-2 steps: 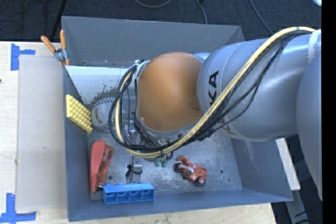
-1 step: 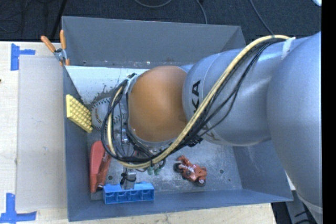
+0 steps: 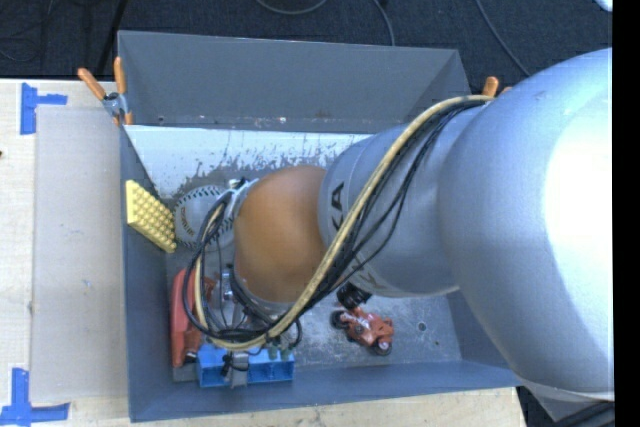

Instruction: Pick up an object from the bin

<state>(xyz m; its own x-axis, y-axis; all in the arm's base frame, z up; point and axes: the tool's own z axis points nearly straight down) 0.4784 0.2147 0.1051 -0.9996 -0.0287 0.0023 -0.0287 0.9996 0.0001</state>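
Note:
My gripper shows as a dark body under the orange dome, low over the bin's front left corner. Just below it lie blue plastic blocks against the front wall. To its left, a red-orange elongated thing rests along the left wall. A small red toy motorcycle stands on the bin floor to its right, apart from it.
A yellow studded plate leans in the left rear corner, with a grey ribbed round thing beside it. The thick silver arm with its cables covers the bin's right half. The rear wall slopes up behind.

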